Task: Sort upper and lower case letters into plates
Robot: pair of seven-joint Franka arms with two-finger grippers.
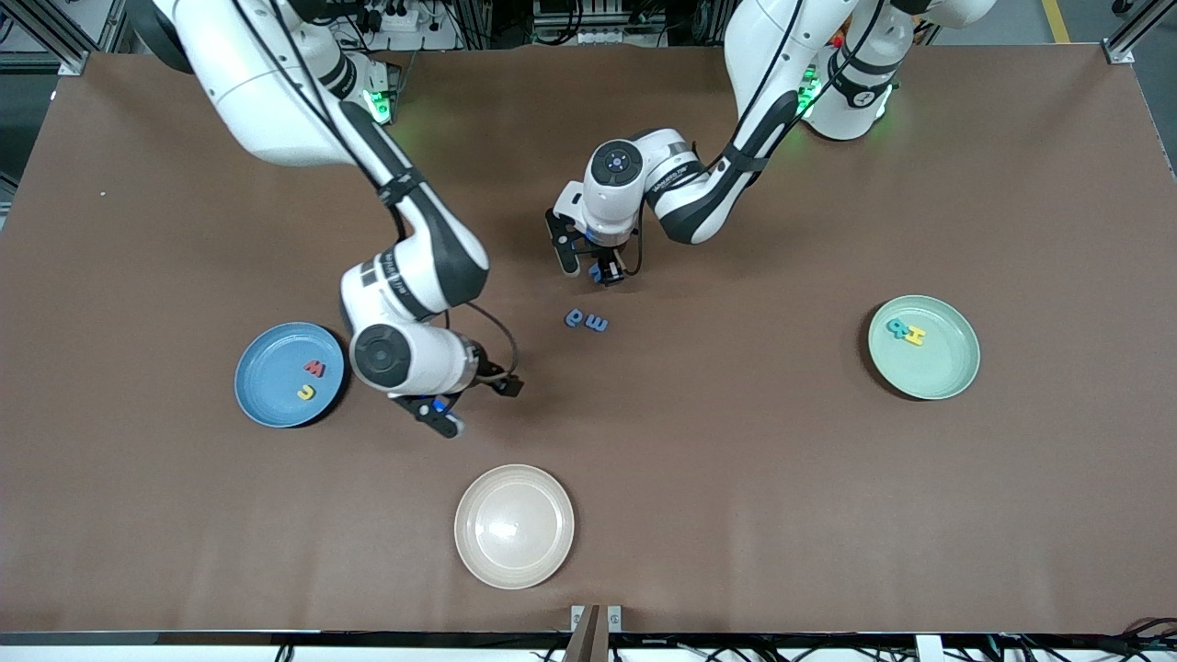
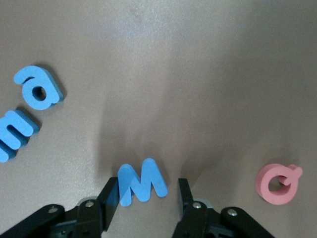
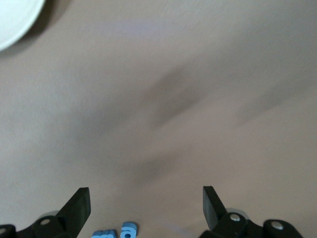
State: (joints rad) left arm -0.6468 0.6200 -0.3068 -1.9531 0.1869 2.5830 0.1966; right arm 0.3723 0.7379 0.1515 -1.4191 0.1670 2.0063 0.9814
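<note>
My left gripper [image 1: 593, 269] is low over the table's middle, open around a blue "M" [image 2: 142, 183]. The M leans on one finger [image 2: 110, 198] and stands apart from the other. A pink "Q" [image 2: 277, 183] lies beside it; blue "a" [image 1: 574, 318] and "m" [image 1: 598, 324] lie nearer the front camera. The blue plate [image 1: 267, 405], at the right arm's end, holds a red "M" [image 1: 314, 369] and a yellow "u" [image 1: 305, 393]. The mint plate [image 1: 947, 372], off to my left, holds a teal letter [image 1: 897, 326] and a yellow one [image 1: 913, 336]. My right gripper [image 1: 478, 406] is open and empty beside the blue plate.
A cream-beige plate [image 1: 514, 552] lies empty near the table's front edge; its rim shows in the right wrist view [image 3: 15, 20]. The right arm's forearm stretches over the table between the blue plate and the loose letters.
</note>
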